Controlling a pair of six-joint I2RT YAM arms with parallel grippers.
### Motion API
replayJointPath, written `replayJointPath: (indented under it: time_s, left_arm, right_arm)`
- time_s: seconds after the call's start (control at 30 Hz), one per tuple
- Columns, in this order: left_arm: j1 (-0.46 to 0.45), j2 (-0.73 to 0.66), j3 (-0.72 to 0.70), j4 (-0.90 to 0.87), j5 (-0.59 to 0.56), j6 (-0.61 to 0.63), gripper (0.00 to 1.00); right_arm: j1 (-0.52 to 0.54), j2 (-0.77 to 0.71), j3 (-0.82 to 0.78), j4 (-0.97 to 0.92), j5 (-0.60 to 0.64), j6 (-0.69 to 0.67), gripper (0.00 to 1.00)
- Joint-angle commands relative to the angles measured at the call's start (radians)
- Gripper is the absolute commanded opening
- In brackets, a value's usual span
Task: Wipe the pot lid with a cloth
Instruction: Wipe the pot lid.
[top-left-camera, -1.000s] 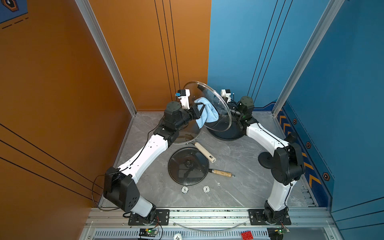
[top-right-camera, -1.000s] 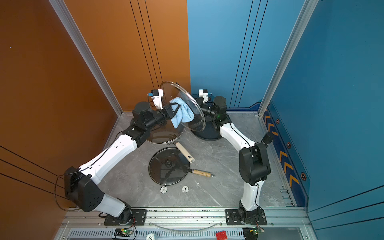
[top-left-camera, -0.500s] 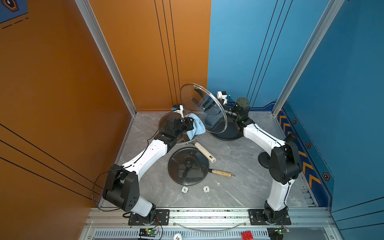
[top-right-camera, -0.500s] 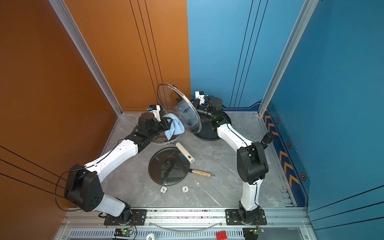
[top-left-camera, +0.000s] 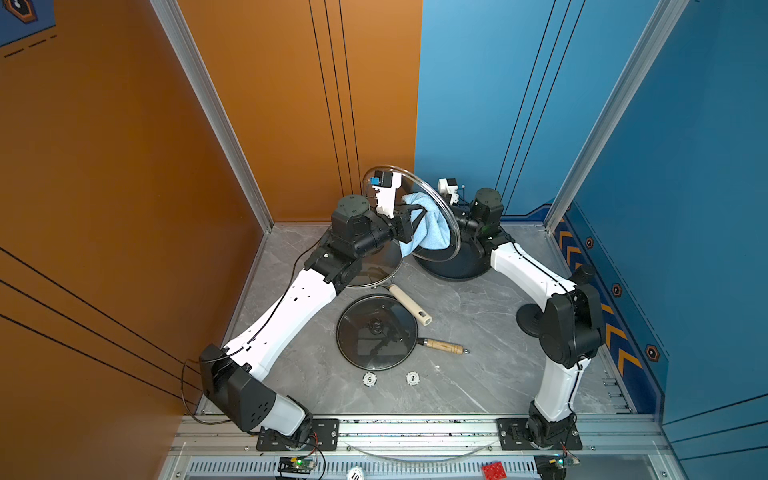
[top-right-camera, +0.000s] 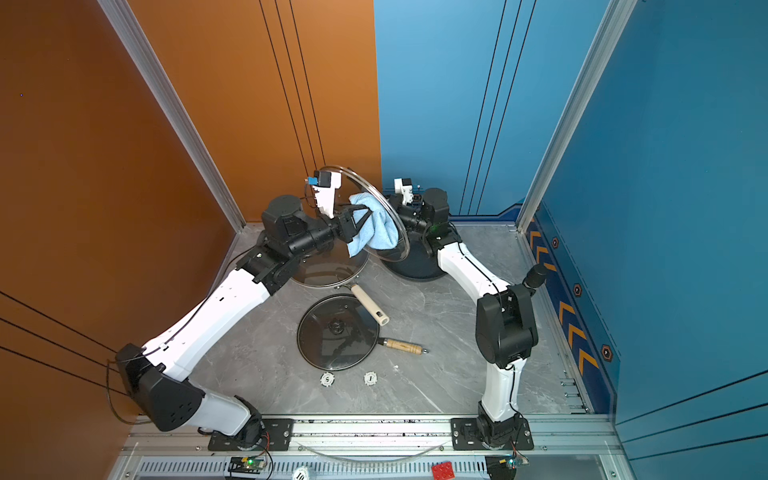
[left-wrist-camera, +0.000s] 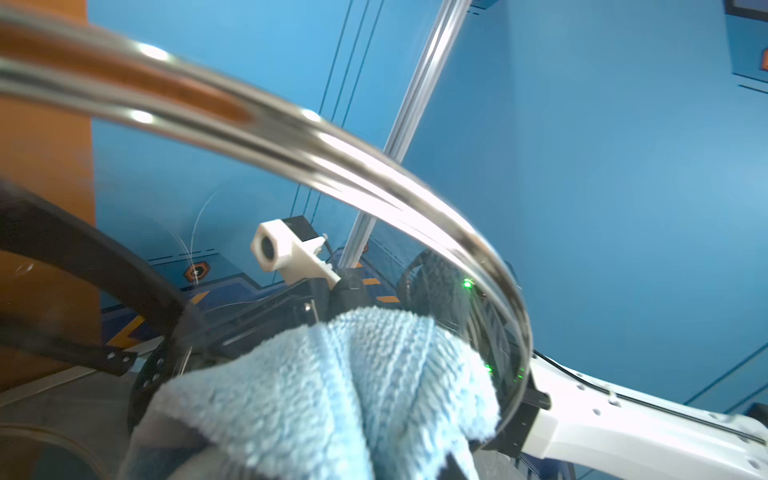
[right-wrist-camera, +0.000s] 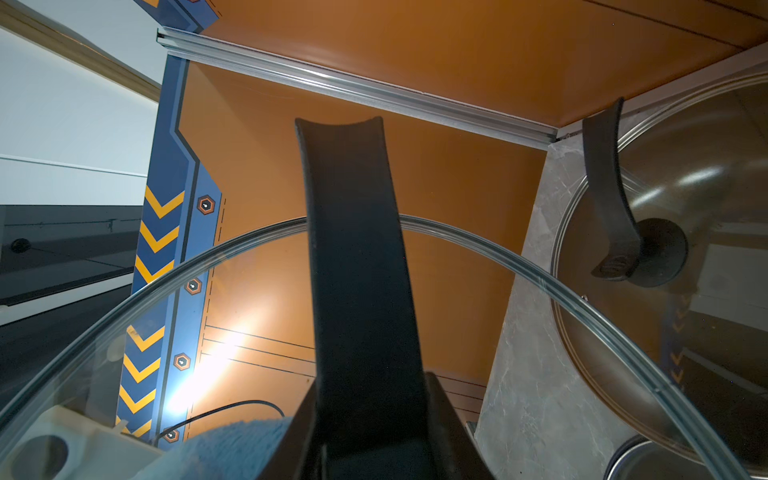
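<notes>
Raised left end effector (top-left-camera: 417, 224) holds cloth (top-left-camera: 436, 232) against tilted lid (top-left-camera: 420, 187).

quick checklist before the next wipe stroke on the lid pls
1. Grip on the cloth: ok, bunched in the shut left gripper.
2. Hold on the lid: ok, the right gripper is shut on its black handle.
3. Contact of cloth and glass: ok, the cloth is pressed on the face away from the handle.
4. Clearance of the lid from the table: ok, it is raised and stands tilted on edge.
5. Gap between the left arm and the spare lid lying under it: cannot tell.
6. Glass clean: cannot tell.
</notes>
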Motion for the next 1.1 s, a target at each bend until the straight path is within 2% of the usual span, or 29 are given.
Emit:
replayJointPath:
  time_s: [0.0,0.13,0.33,0.5,0.6,0.73,0.83,0.93,1.0,1.07]
  left_arm:
    - [-0.011,0.063,-0.027,0.004,0.045,0.018,0.22]
    - [-0.027,0.119,-0.029,-0.116,-0.001,0.091,0.22]
    - [0.005,0.145,-0.114,-0.142,-0.213,0.112,0.22]
    - [0.080,0.079,-0.183,-0.121,-0.431,0.085,0.21]
    - [0.128,0.018,-0.219,-0.073,-0.480,0.054,0.21]
    - [0.139,-0.075,-0.248,-0.070,-0.546,0.062,0.22]
    - [0.140,-0.158,-0.275,-0.071,-0.553,0.065,0.22]
    - [0.141,-0.229,-0.270,-0.111,-0.559,0.074,0.22]
    - [0.144,-0.262,-0.240,-0.170,-0.561,0.083,0.22]
    - [0.142,-0.285,-0.204,-0.227,-0.555,0.090,0.22]
  right_arm:
    - [0.004,-0.043,0.047,0.109,-0.027,-0.004,0.02]
    - [-0.001,-0.058,0.034,0.114,-0.039,-0.005,0.02]
    - [-0.024,-0.086,0.012,0.142,-0.050,0.017,0.02]
    - [-0.050,-0.134,-0.025,0.139,-0.052,0.006,0.03]
    - [-0.061,-0.131,-0.006,0.103,-0.064,-0.008,0.03]
    - [-0.074,-0.143,-0.006,0.063,-0.047,-0.049,0.02]
    - [-0.089,-0.177,0.013,-0.151,-0.009,-0.228,0.02]
    - [-0.087,-0.222,0.089,-0.560,0.124,-0.587,0.02]
    - [-0.062,-0.237,0.166,-0.827,0.323,-0.850,0.01]
    - [-0.016,-0.257,0.203,-0.937,0.542,-1.022,0.00]
